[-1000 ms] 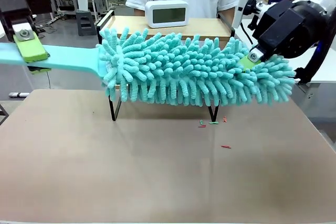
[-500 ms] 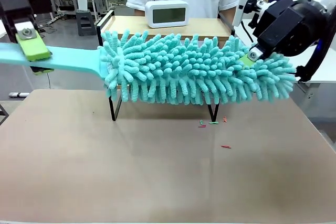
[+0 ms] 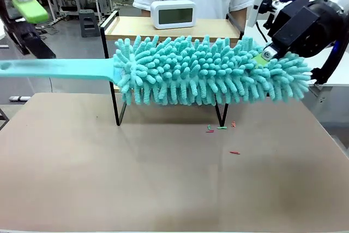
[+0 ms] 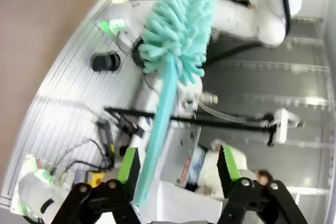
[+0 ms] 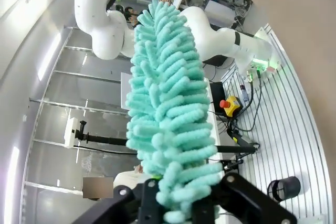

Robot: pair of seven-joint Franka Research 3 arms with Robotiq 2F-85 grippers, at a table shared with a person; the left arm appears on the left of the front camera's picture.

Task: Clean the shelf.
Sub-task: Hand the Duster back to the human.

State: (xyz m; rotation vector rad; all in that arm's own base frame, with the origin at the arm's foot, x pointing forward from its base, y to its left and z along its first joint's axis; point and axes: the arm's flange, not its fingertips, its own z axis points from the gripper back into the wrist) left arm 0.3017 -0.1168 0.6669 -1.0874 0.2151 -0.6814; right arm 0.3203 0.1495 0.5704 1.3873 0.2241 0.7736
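Teal chenille duster (image 3: 212, 75) is gripped at its far end by the closed right hand (image 3: 265, 54). Its handle is released by the spread left hand (image 3: 24, 1). The shelf (image 3: 131, 28) stands behind on the bench (image 3: 163, 178).

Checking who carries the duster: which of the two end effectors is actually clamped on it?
The right end effector, shut on the fluffy end of the duster. The left end effector is open, lifted above the handle.
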